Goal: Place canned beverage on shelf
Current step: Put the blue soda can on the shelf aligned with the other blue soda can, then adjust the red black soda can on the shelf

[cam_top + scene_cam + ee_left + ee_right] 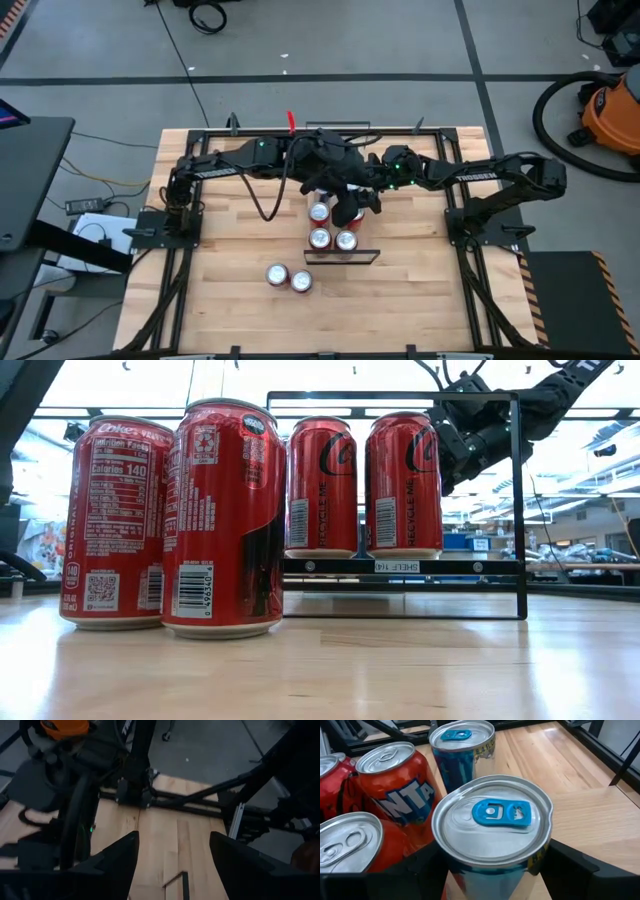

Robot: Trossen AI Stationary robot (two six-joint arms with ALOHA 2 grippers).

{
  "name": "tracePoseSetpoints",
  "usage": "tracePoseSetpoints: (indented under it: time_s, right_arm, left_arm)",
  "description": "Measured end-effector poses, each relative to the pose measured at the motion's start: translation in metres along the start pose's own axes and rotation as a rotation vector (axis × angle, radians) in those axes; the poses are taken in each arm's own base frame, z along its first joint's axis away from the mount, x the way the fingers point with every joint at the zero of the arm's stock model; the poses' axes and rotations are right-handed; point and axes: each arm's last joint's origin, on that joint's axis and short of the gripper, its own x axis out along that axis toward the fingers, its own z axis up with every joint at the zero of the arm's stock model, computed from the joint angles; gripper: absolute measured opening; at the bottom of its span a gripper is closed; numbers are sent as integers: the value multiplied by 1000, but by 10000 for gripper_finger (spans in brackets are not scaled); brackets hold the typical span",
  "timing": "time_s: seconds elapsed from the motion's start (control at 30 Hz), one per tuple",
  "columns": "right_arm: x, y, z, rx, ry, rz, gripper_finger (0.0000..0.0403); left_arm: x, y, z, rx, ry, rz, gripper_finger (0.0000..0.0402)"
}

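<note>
A: Where's the blue-tab can [492,845]?
B: Upright around the middle of the shelf [340,257], between the right gripper's [492,870] fingers, which flank it closely.
A: And the left gripper [172,865]?
B: Above the shelf's middle, fingers apart, holding nothing.

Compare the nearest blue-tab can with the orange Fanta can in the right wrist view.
The blue-tab can has a blue tab; the Fanta can has a silver one. The blue-tab can sits at the right end effector; the Fanta can stands beside it, free. Both are upright, sealed and silver-topped.
</note>
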Motion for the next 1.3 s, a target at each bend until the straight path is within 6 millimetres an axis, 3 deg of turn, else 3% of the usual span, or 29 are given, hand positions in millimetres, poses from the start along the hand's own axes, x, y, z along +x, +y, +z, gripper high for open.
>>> tracePoseSetpoints:
  time_s: [0.43,0.63,1.17,1.3]
  right_arm:
    - [-1,0,-2,4,13,-3,313]
    - [-3,1,-1,17,12,-3,349]
    - [-53,15,24,14,-104,-93,364]
    - [-65,20,27,25,-133,-107,364]
  left_arm:
    - [-28,2,5,4,-2,14,253]
    - [-28,2,5,4,-1,17,253]
    - [-28,4,3,18,19,23,253]
    - [-29,6,-7,6,122,45,253]
